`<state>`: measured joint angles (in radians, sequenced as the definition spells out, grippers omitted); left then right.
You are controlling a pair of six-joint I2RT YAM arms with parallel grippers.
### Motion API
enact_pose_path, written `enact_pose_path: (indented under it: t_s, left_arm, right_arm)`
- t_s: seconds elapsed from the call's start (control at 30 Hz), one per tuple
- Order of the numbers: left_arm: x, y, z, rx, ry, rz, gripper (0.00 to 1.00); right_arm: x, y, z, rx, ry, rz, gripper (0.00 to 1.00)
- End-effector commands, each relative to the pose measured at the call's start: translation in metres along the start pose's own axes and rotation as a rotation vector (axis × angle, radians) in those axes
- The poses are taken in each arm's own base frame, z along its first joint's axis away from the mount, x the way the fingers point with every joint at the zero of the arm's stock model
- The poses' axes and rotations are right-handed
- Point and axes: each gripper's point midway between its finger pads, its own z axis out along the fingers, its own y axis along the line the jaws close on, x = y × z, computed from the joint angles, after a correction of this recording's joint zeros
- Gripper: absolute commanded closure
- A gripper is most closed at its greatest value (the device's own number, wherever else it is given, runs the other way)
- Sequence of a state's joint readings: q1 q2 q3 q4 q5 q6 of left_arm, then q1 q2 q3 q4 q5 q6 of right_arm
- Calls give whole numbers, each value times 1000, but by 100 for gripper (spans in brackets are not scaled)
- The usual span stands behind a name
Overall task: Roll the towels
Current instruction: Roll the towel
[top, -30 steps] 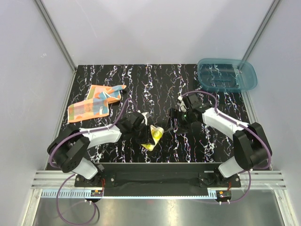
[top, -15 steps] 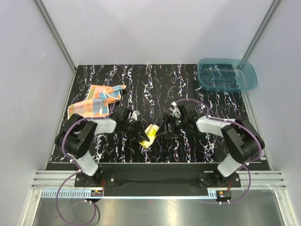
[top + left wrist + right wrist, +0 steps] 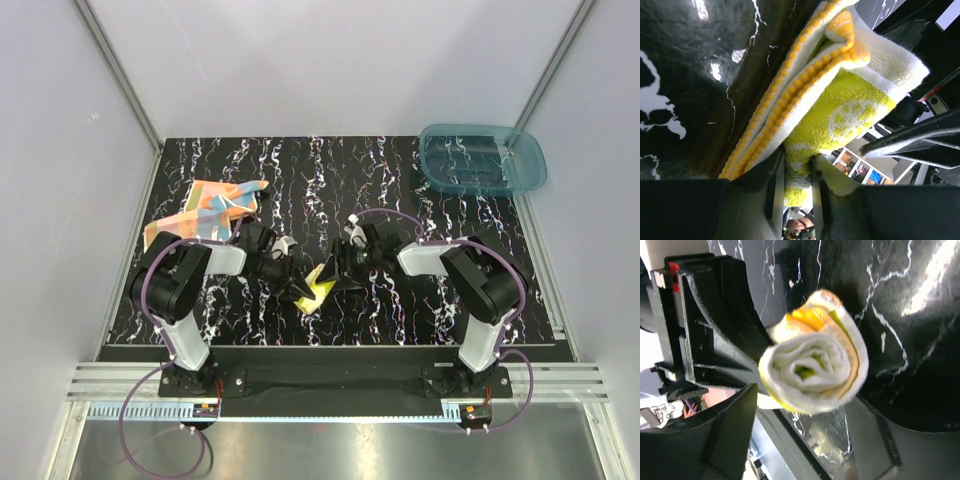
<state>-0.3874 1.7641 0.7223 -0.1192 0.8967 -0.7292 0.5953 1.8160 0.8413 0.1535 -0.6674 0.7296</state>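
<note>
Your tally: two towels, one bin, two arms, one table.

You have two towels in all: one yellow towel (image 3: 317,291) and one orange towel (image 3: 205,218) with blue and white patches. You have a single teal bin (image 3: 482,128). You have two arms, each carrying one gripper, so two grippers, the left gripper (image 3: 297,289) and the right gripper (image 3: 338,280), with two fingers apiece. There is one black marbled table (image 3: 330,170). Both wrist views show you that same one yellow towel, so don't count it again.
</note>
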Motion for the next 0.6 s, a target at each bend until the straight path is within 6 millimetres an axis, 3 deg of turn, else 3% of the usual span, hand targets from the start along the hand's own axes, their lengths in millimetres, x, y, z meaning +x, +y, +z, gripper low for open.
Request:
enact_pose_path:
  t_s: [0.0,0.1,0.2,0.23,0.33,0.47,0.53,0.57]
  left_arm:
    - [-2,18,2,-59,2,-27,100]
    - [-3,14,2,-35,2,-33,100]
    - [-5,12,0,-26,-2,-38,97]
    - [-5,12,1,-25,-1,-38,96]
    - [-7,11,-1,-38,-5,-36,92]
    - [-15,18,-13,-167,-68,30,79]
    - [-18,32,-23,-302,-116,41,74]
    - [-25,25,-31,-332,-152,95,68]
  right_arm:
    - [-3,-4,14,23,-15,-25,25]
    - [2,-8,23,36,-9,-22,33]
    - [6,-13,32,43,-1,-17,49]
    - [6,-14,34,47,-4,-21,60]
    - [7,-24,39,86,-1,4,74]
    - [1,-35,39,180,2,0,77]
    - [1,-43,35,241,10,4,78]
    - [1,-45,32,269,23,0,79]
